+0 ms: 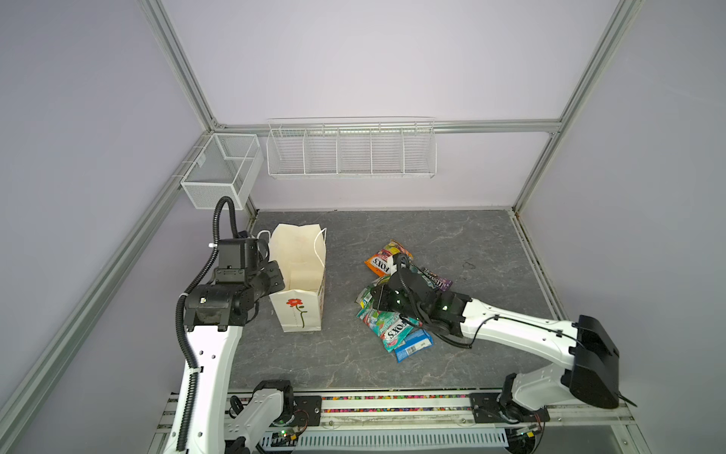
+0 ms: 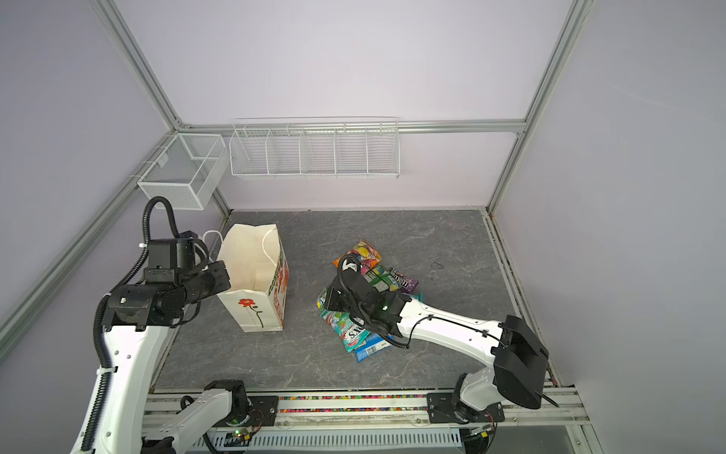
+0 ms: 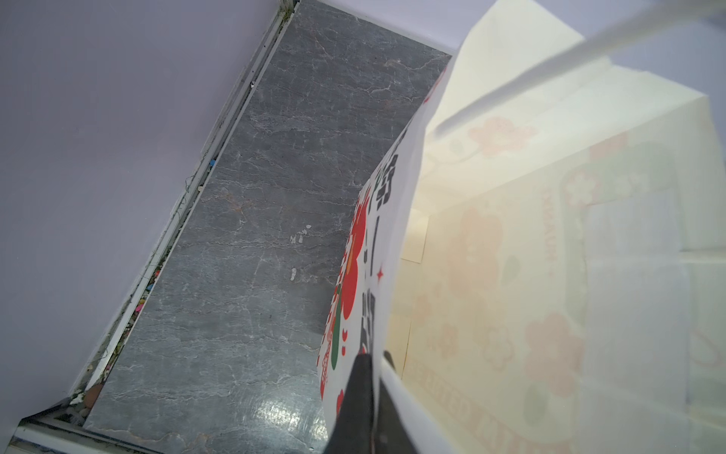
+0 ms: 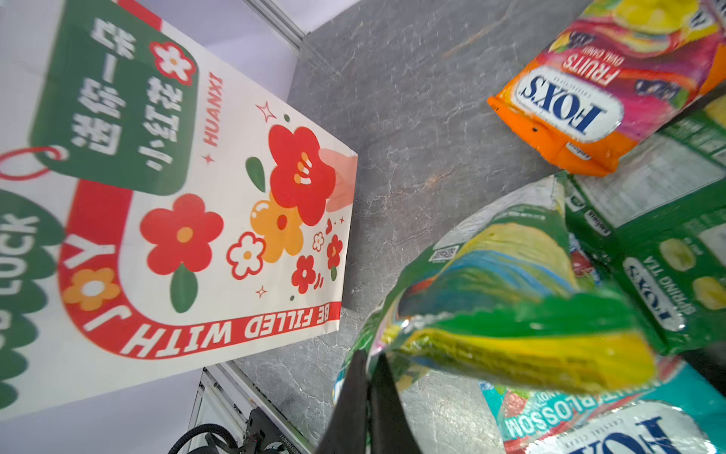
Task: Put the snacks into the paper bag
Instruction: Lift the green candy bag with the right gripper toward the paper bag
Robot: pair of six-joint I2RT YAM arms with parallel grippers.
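The paper bag (image 1: 300,312) is standing upright near the left edge of the bench (image 1: 393,236), its long axis rising vertically and its open mouth facing up. Its narrow red-flower panel is facing the front edge, and the mouth is stretching from front to back. The left end effector (image 3: 376,357) is clenching the bag's left wall at the rim, one finger outside and one inside. The snacks (image 1: 383,322) are lying in a heap right of the bench's middle, well apart from the bag. The right end effector (image 4: 371,355) is grasping the edge of a crumpled green packet (image 4: 510,283) on the heap's left side. The orange FOX'S packet (image 1: 383,261) is lying at the heap's back, slanting toward the back right corner. The blue bar wrapper (image 1: 414,346) is lying at the heap's front, its long axis running nearly along the front edge. The purple packet (image 1: 440,283) is poking out on the right.
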